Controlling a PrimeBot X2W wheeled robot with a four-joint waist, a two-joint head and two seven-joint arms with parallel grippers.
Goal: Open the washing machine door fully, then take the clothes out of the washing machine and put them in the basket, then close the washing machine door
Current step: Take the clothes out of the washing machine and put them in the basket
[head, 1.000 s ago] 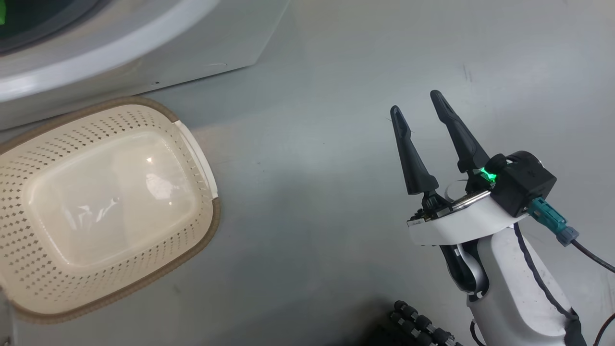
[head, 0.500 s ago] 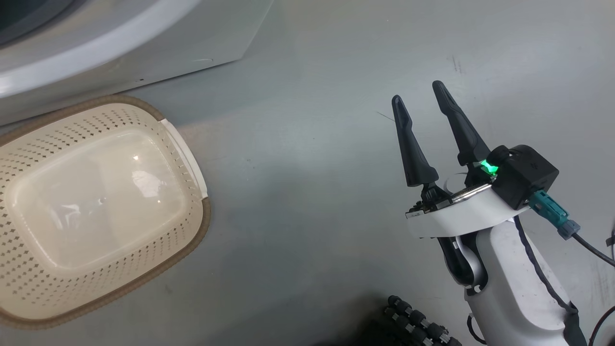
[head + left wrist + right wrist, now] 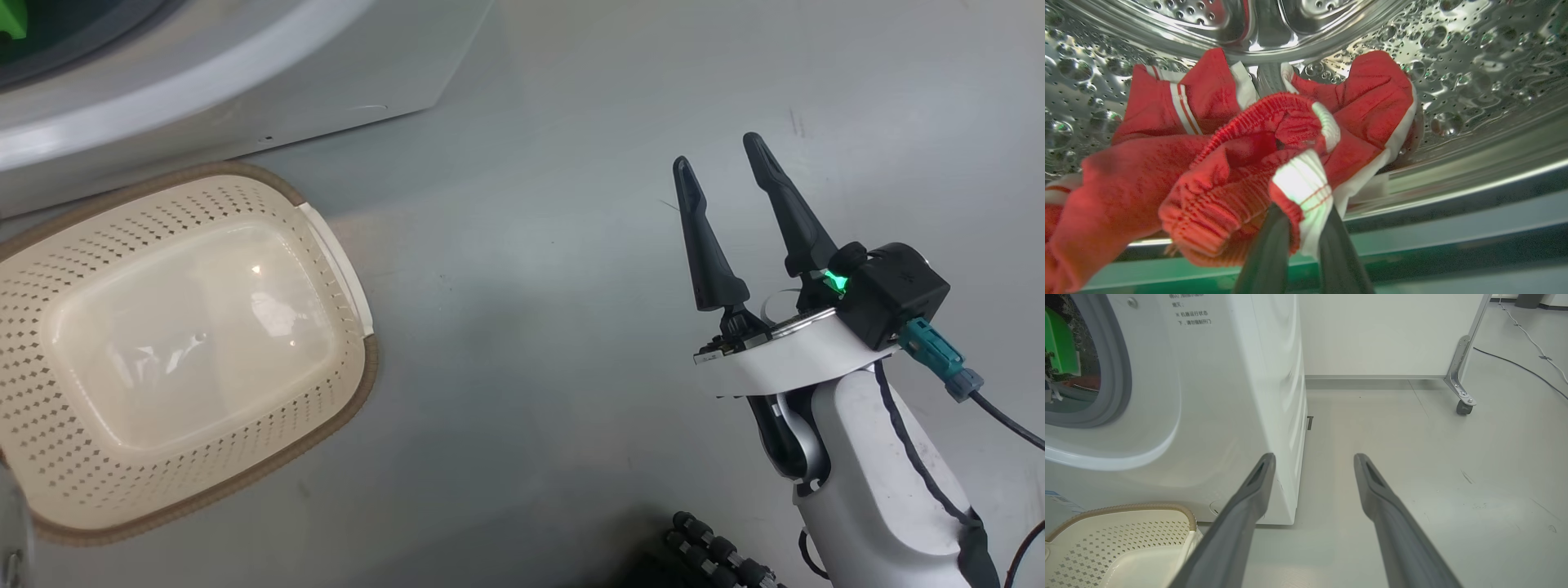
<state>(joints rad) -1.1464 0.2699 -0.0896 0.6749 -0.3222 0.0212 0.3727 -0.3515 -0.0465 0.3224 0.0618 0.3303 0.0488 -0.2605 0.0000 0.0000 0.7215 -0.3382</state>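
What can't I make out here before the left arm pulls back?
- Left wrist view: the clothes cover the fingertips of the left gripper, so grip depth is hidden; the pile runs off the left edge, garment count unclear.
- Head view: the left edge crops the basket; the top edge crops the washing machine and its drum mouth.
- Right wrist view: the printed text on the machine is too small to read.

small Chinese print on the washing machine [image 3: 1208, 408] front, not legible
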